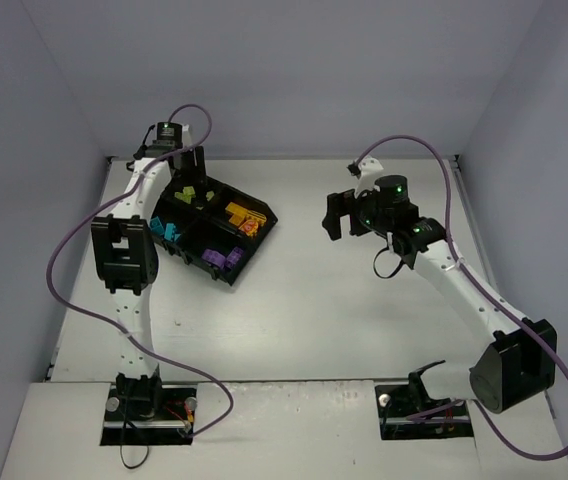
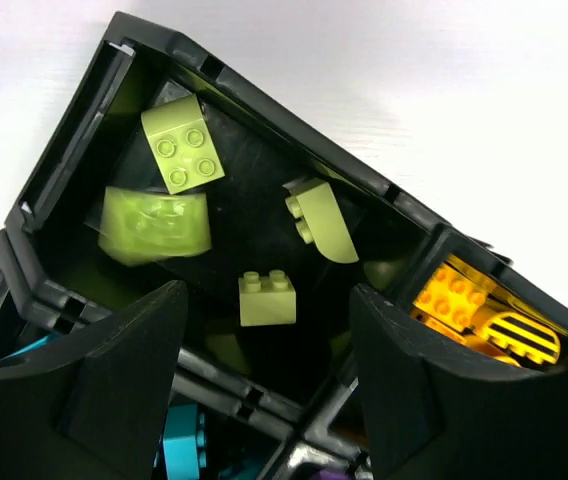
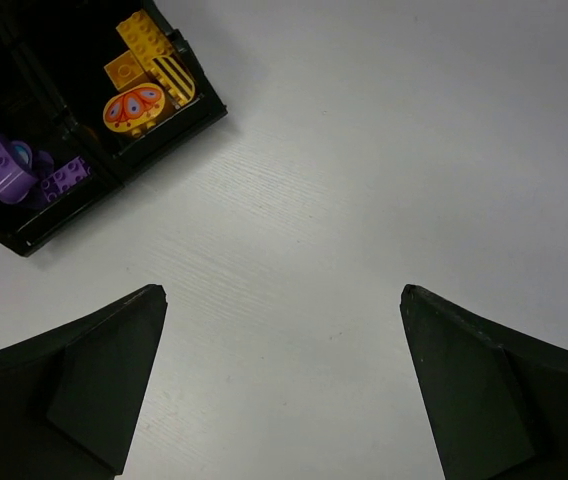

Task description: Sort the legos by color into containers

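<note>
Four colours lie sorted in the tray point(image 2: 264, 108): green legos point(image 2: 182, 148), orange point(image 3: 134, 108), purple point(image 3: 4, 168) and teal point(image 1: 171, 232), each in its own compartment. No brick shows loose on the tabletop point(image 1: 344, 320), so sorting looks finished or nearly so. The left hand point(image 2: 264, 320) hovers over the greens, parted and empty. The right hand point(image 3: 282, 292) gapes wide and empty beside the tray.

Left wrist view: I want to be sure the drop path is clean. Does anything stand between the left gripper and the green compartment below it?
Nothing visible does. The left gripper hangs open right over the green compartment, which holds only lime green bricks; one of them looks blurred.
</note>
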Available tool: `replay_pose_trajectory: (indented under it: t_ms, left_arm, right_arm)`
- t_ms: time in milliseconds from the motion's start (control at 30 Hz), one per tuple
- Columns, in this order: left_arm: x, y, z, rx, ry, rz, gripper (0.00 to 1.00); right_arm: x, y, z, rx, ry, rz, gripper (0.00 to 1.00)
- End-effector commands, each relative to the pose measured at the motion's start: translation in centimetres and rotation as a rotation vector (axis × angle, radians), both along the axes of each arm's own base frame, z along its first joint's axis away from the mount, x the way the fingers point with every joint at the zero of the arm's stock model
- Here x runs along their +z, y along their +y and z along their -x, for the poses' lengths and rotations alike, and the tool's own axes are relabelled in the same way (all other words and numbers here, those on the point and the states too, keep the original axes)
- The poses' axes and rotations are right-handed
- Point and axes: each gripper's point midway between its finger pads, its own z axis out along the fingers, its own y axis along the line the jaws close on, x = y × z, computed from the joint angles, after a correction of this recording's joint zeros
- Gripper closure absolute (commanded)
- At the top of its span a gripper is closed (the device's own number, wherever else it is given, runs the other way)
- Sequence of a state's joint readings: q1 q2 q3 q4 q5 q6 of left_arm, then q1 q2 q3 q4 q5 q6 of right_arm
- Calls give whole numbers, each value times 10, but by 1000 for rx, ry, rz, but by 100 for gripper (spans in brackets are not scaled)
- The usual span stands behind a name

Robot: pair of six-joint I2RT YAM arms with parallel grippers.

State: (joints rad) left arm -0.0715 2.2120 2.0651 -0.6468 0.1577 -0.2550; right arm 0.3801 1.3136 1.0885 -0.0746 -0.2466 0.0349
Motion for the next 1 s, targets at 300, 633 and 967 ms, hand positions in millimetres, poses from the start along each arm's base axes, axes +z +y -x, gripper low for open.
replay_pose_trajectory:
  t_ms: [300,633,967]
  left_arm:
    - [206,2,67,18,-415,64,22]
    - [264,24,189,66,-514,22,21]
    - [229,67,328,253,-610,-49,20]
  right_arm:
    - [56,-50,-10,-311,-10,-256,0]
    - [109,-113,0,-515,-164,-120,0]
    - [126,-123,40,-580,-237,-91,0]
